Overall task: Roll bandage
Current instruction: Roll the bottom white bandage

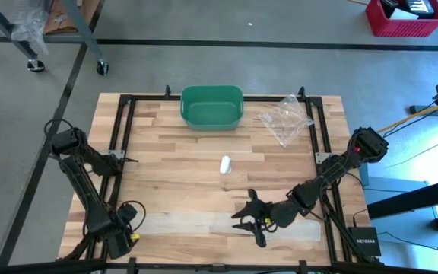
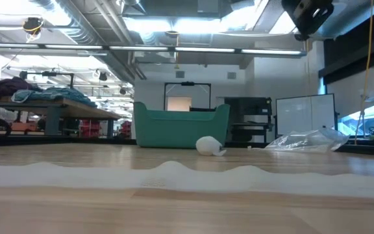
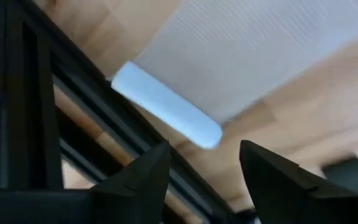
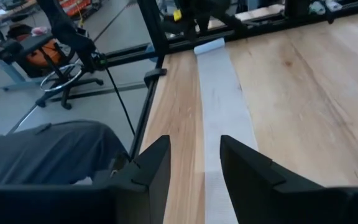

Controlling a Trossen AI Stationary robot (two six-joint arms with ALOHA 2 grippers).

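left gripper [image 3: 201, 171] open, right gripper [image 4: 194, 165] parted

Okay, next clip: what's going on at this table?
A long white bandage strip lies unrolled along the near edge of the wooden table. The left gripper sits at its left end with jaws open just short of the curled-up end, holding nothing. The right gripper hovers over the strip farther right, jaws apart. A small rolled bandage, a green bin and a clear plastic bag lie untouched.

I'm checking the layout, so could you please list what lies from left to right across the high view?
Left end effector → bandage strip → green bin → small roll → right end effector → plastic bag.
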